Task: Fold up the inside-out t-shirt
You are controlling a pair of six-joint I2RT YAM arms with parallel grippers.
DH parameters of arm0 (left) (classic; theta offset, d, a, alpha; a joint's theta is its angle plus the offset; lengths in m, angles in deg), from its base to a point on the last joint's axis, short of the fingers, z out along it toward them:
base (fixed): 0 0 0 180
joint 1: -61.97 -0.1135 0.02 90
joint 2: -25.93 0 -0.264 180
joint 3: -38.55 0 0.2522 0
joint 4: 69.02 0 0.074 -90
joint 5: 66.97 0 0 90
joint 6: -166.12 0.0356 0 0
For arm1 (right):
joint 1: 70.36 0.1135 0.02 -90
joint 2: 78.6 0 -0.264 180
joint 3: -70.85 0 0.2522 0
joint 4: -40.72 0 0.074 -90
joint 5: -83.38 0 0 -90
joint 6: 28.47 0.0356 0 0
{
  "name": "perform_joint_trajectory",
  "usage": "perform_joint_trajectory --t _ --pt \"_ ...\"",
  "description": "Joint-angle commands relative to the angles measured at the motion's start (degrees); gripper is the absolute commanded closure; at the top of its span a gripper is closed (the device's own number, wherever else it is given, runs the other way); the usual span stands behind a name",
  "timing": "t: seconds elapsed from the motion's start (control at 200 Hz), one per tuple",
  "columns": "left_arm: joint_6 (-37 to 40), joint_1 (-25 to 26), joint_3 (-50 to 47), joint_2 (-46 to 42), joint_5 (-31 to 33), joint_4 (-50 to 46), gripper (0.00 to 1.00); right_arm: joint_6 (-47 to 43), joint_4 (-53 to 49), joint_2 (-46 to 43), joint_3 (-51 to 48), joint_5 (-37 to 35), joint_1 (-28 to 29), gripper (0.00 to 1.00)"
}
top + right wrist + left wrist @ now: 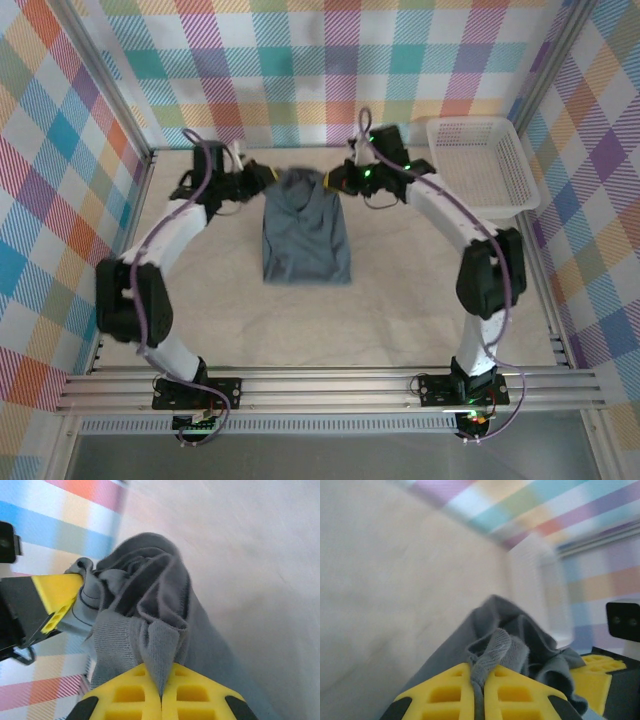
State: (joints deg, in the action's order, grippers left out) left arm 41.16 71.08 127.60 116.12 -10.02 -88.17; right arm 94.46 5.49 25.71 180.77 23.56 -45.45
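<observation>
The dark slate-grey t-shirt [305,235] lies folded into a narrow strip in the middle of the table, its far end bunched and lifted between both grippers. My left gripper [268,177] is shut on the t-shirt's far left edge; in the left wrist view its yellow fingers [451,690] pinch a fold of ribbed grey cloth [495,650]. My right gripper [335,180] is shut on the far right edge. The right wrist view has a point of t-shirt fabric [160,650] squeezed between the yellow fingers [197,690], with the left gripper's yellow finger [57,595] close behind.
A white mesh basket [480,160] stands at the back right of the table. The checked wall [320,60] rises just behind the grippers. The metal frame rail [330,385] runs along the near edge.
</observation>
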Motion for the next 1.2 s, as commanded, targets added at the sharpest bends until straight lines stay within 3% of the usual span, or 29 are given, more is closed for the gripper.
perform_joint_trajectory --t 0.0,0.3,0.515,0.64,0.775,0.995,1.2 --pt "-0.6 0.5 -2.8 -7.7 -3.1 2.6 1.0 -3.8 4.6 -6.2 -2.5 4.1 -0.6 1.0" --pt "2.4 5.2 -31.7 -15.5 0.6 -0.5 1.0 3.9 20.8 -8.4 -38.5 9.4 -0.1 1.0" --pt "3.4 9.5 -42.0 -17.9 3.9 -8.5 1.0 3.6 18.1 -15.4 -52.5 9.0 1.8 1.0" --pt "3.5 9.6 -39.8 -19.0 5.9 -9.0 1.0 2.5 13.7 -19.2 -50.8 6.5 1.8 1.0" --pt "5.8 9.6 -32.3 -17.9 9.4 -8.8 1.0 -0.1 8.3 -18.1 -42.5 0.8 1.8 1.0" --pt "12.6 9.3 -19.4 -6.0 24.6 -8.1 1.0 -4.7 4.4 -5.0 -28.9 -10.3 1.1 1.0" --pt "11.9 8.7 -14.0 9.9 28.2 -3.3 1.0 -6.4 4.0 8.3 -20.0 -11.4 -0.2 1.0"
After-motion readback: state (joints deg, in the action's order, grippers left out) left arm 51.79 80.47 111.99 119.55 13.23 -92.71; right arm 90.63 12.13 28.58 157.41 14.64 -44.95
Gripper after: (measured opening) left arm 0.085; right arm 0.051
